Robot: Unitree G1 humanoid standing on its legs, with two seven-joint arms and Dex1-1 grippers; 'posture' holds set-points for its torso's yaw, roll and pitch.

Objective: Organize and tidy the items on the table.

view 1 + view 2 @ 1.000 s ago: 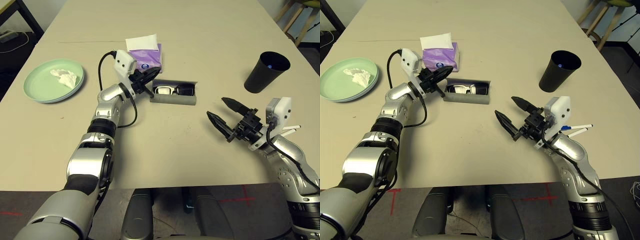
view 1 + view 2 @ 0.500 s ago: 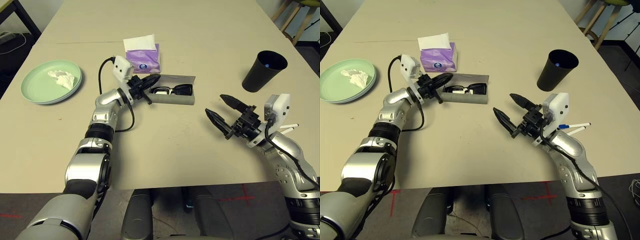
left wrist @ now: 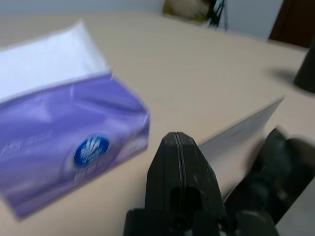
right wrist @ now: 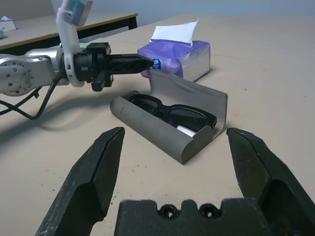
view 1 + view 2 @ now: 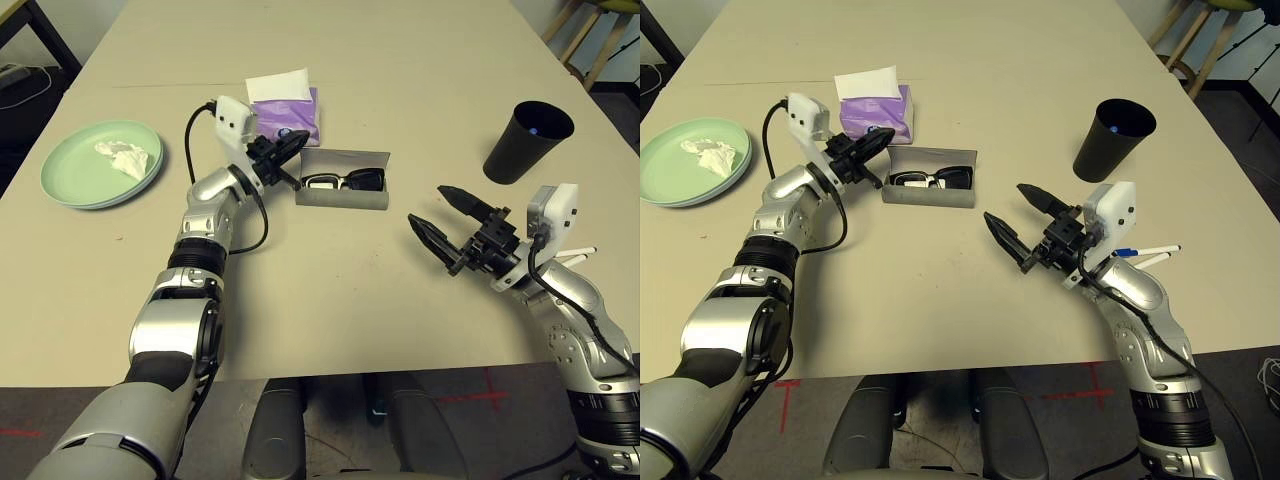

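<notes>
Sunglasses in open case, just beyond left gripper's closed jaws.

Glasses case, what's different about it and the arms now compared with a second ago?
The grey glasses case has its lid opened farther back, showing more of the sunglasses. The left end effector has drawn back off the case, toward the robot's left, closed and empty. The right end effector, cup and plates stayed put.
</notes>
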